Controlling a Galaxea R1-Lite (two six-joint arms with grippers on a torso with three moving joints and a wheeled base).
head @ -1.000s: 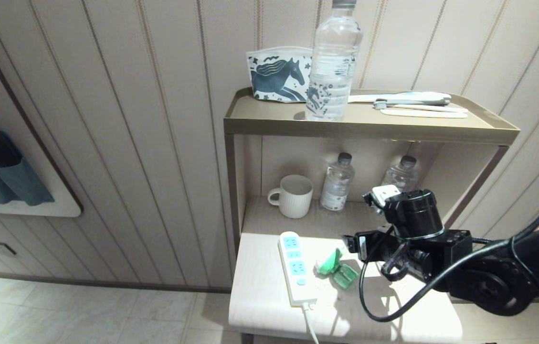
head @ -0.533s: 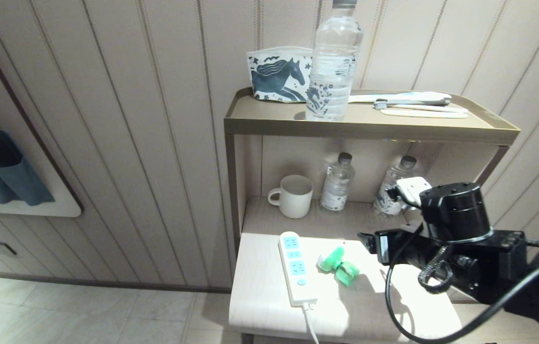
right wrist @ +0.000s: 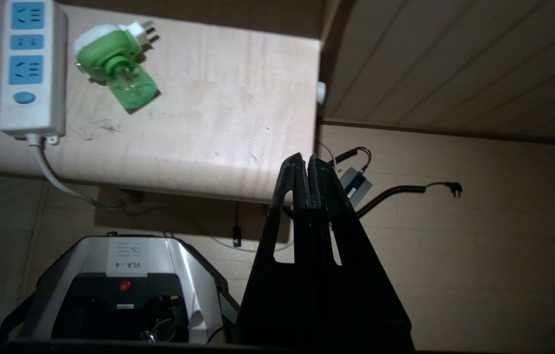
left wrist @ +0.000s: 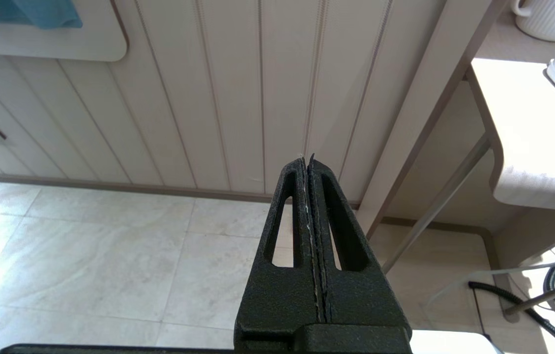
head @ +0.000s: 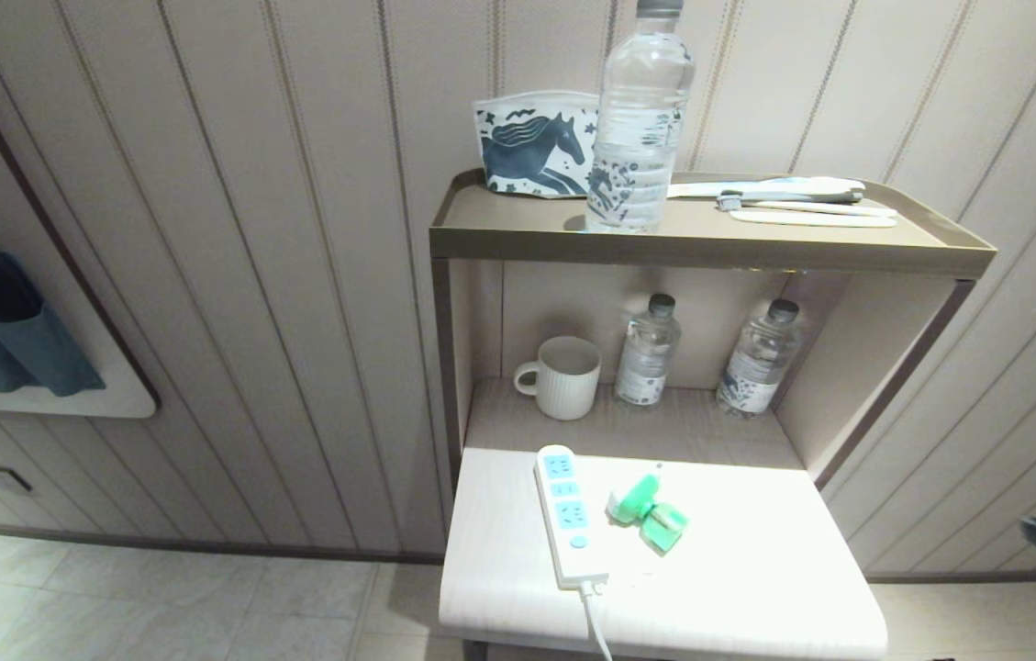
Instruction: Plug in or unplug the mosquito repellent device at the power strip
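The mosquito repellent device lies on its side on the pale desk, unplugged, just beside the power strip on that strip's right and not touching it. Its white-and-green head points toward the strip's far end, its metal prongs stick out free toward the back, and its little clear green bottle slants toward the front edge. The power strip runs from back to front along the desk's left part, with light-blue socket faces, a round blue button near the front and a white cable dropping over the front edge. To the right of the device the desk top is bare out to its rounded right edge, and a clear band also runs along the front. Behind, under the upper shelf, stand a white mug and two small water bottles; a tall bottle and a horse-print pouch sit on top. My right pincer is held up in the air off to the right of the desk, above its edge, its fingers pressed together on nothing. My left pincer is parked low at the left of the stand, over the tiled floor, also pressed together and empty.
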